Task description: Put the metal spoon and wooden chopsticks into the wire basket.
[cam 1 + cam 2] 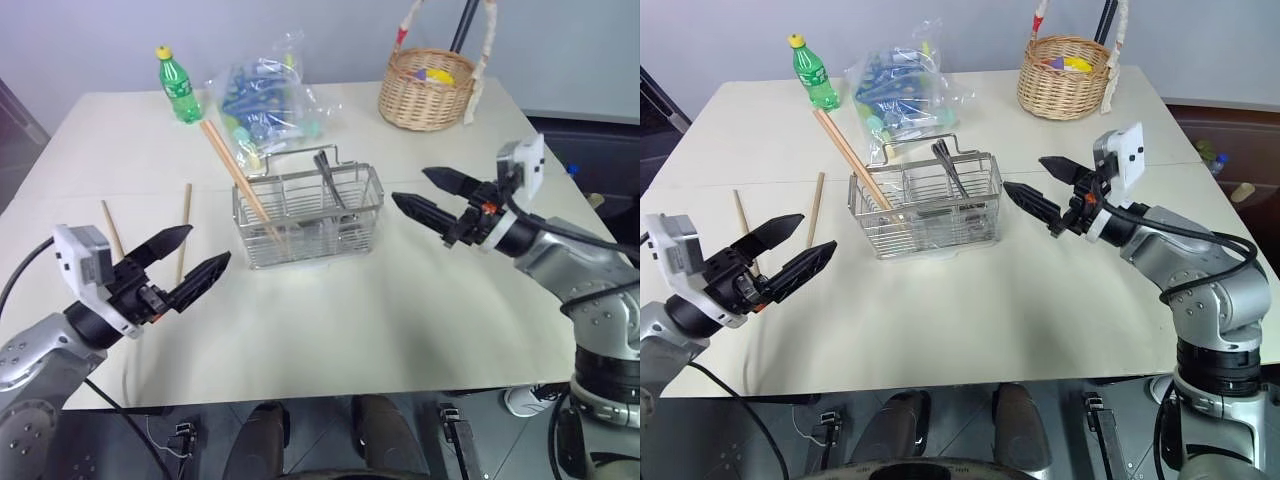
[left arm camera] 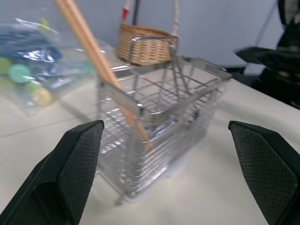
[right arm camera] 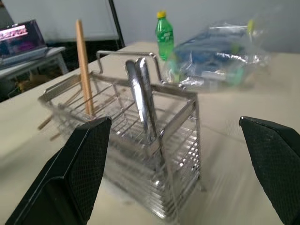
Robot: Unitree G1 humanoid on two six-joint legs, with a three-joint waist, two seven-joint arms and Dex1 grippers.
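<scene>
Wire basket (image 1: 310, 215): standing upright on the pale bench (image 1: 400, 310), lying between the two grippers, ahead of both sets of fingertips and touching neither.

Metal spoon (image 1: 330, 180): leaning inside the wire basket at the end nearer the right gripper, its slim handle rising above the rim beside the wire loop handle. Seen close in the right wrist view as a shiny upright strip (image 3: 140, 98).

Wooden chopsticks, in basket (image 1: 240, 180): a pair slanting out of the end nearer the left gripper, lower tips inside the wire grid, upper ends reaching back past the rim toward the plastic bag.

Wooden chopsticks, loose (image 1: 184, 230): two more sticks lying flat on the bench outside the basket, just beyond the left gripper; one (image 1: 111, 228) is partly hiding behind that gripper's wrist.

Left gripper (image 1: 190, 265): hovering above the bench, fingers spreading wide and carrying nothing, pointing toward the basket.

Right gripper (image 1: 425, 195): hanging clear of the bench on the opposite side of the basket, fingers likewise spreading wide and carrying nothing, tips aiming at the basket's near end.

Green bottle (image 1: 178, 86): standing upright well beyond the left gripper, at the far side of the bench.

Plastic bag (image 1: 262, 98): clear, holding coloured items, lying behind the wire basket, beside the bottle.

Wicker basket (image 1: 428, 88): round, woven, sitting far beyond the right gripper near the bench's back edge.
</scene>
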